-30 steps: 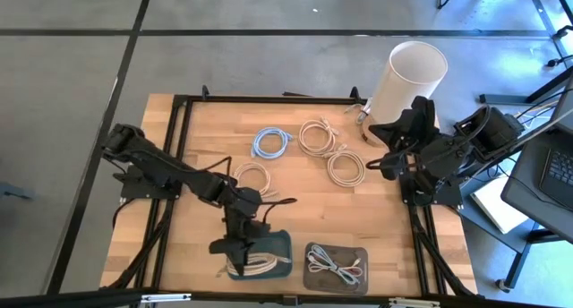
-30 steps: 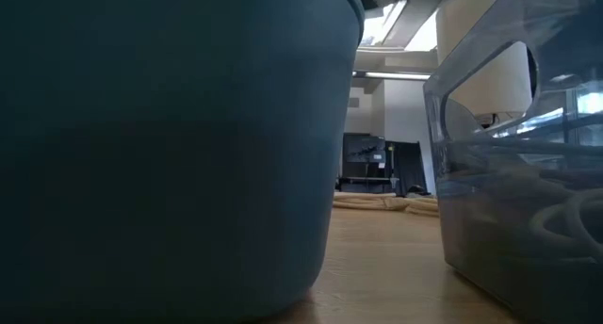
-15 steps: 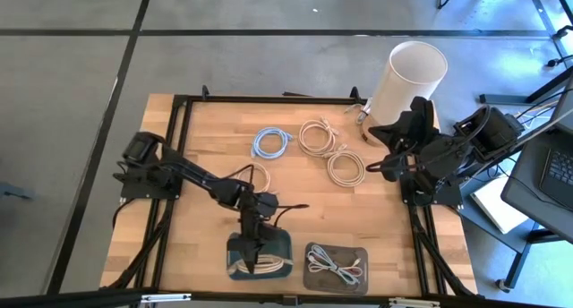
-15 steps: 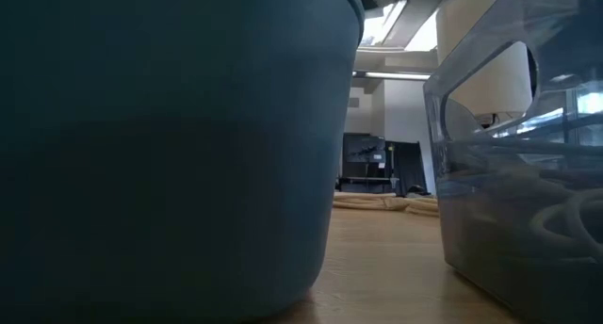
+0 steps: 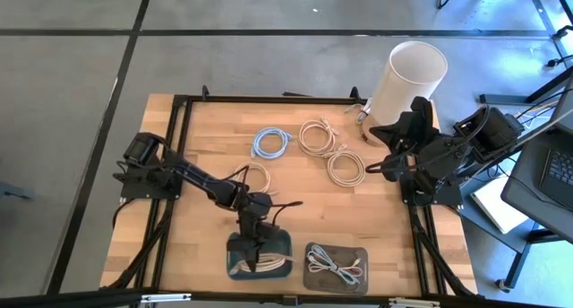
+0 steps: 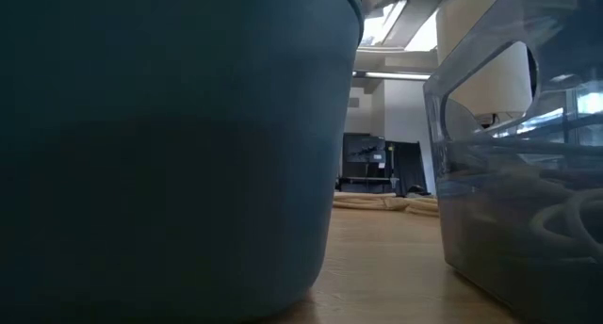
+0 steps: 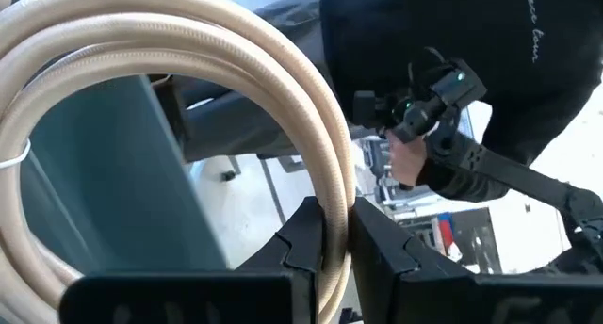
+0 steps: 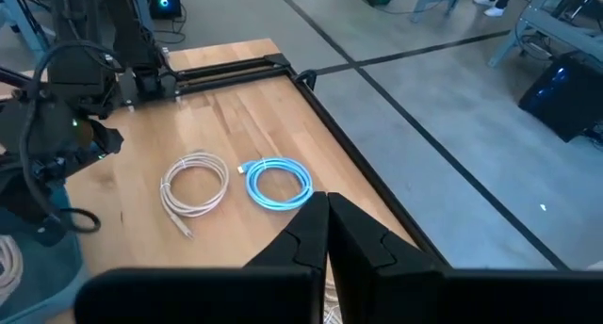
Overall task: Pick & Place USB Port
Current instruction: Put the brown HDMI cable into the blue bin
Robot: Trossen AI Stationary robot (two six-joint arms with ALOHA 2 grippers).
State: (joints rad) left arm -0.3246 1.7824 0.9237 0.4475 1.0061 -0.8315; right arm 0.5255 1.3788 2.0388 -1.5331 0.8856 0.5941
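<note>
My left gripper [image 5: 255,254] is held above the teal bin [image 5: 279,241] near the table's front edge and is shut on a beige cable coil [image 7: 188,41]. The coil's loops [image 5: 243,270] show pale inside the bin; whether they rest on its floor I cannot tell. My right gripper [image 8: 327,206] is shut on nothing and waits high over the table's right side [image 5: 374,166]. A blue coil [image 5: 270,142] and three beige coils [image 5: 315,136], [image 5: 345,167], [image 5: 253,176] lie flat on the wooden table. My left gripper pinches the beige coil's bundled strands [image 7: 334,187] between its two fingers [image 7: 306,234], at one spot on the loop's rim. The fingers lie across the strands. The rest of the loop stands out beyond the fingertips, in front of the teal bin's wall [image 7: 113,202].
A clear tray [image 5: 336,266] holding a grey-white cable sits right of the teal bin. A tall white cylinder [image 5: 407,75] stands at the far right corner. In the low view the teal bin [image 6: 141,154] and clear tray [image 6: 509,173] fill the picture. A person [image 7: 424,107] holding a controller stands beyond the table.
My left gripper has come down toward the teal bin and shifted a little toward the table's right edge, staying shut on the beige coil, which came down with it. Most of the drop came in the first half second.
</note>
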